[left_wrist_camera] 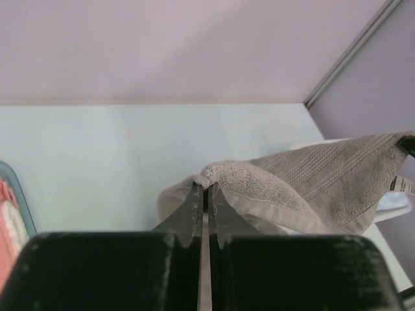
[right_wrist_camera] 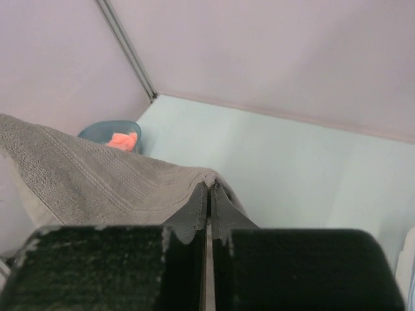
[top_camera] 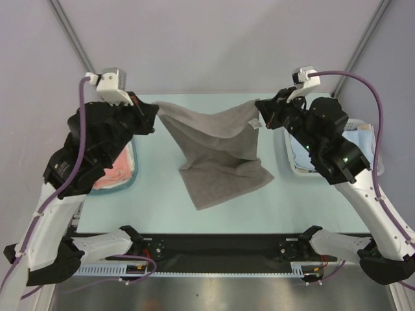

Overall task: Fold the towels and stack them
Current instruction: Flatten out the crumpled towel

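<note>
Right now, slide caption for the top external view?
Left fingers and right fingers pinch the grey towel by its upper corners, held over the table, lower end trailing on it.

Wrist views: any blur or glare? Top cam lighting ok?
Left wrist: left gripper body is a soft dark block up close; grey towel ribbing reads sharp. Right wrist: right gripper equally soft and underexposed, towel weave clear. Top external: even diffuse light, no glare or hard shadows.
</note>
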Controlling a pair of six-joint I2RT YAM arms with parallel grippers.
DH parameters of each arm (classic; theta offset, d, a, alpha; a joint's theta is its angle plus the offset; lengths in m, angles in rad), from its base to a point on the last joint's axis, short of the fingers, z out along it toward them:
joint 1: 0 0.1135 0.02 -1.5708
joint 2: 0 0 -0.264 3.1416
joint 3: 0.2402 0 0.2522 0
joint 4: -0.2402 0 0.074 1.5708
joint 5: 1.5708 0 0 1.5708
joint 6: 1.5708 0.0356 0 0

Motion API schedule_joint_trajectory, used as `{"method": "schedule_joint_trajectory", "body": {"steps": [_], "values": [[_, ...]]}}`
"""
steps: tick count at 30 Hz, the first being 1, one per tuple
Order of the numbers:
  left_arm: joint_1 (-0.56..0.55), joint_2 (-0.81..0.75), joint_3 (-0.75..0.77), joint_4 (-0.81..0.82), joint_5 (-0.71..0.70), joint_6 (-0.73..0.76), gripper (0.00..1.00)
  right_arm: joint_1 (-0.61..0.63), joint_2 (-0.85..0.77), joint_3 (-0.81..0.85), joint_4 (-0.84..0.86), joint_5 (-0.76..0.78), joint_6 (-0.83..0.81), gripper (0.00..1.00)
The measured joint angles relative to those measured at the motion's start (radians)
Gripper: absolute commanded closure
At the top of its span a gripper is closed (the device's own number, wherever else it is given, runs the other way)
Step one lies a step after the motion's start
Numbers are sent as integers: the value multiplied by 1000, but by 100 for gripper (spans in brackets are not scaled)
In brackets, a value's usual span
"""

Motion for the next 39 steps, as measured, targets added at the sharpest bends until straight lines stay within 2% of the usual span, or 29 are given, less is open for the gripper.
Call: {"method": "schedule_joint_trajectory", "body": {"steps": [9,22,28,33,35,39], "values": [[-4,-19,187,107,111,109,100,62,-7,206,32,-17,-116,100],[-4,-2,391,278,333,205,100,110,-44,375,103,-77,-207,100],[-4,23,458,309,336,217,100,113,18,526,109,-87,-217,100],[-2,84,481,339,255,251,100,112,106,591,130,-38,-249,100],[29,125,484,352,248,248,100,109,162,600,139,-5,-268,100],[214,249,491,375,314,192,100,19,290,601,153,-20,-266,100]]}}
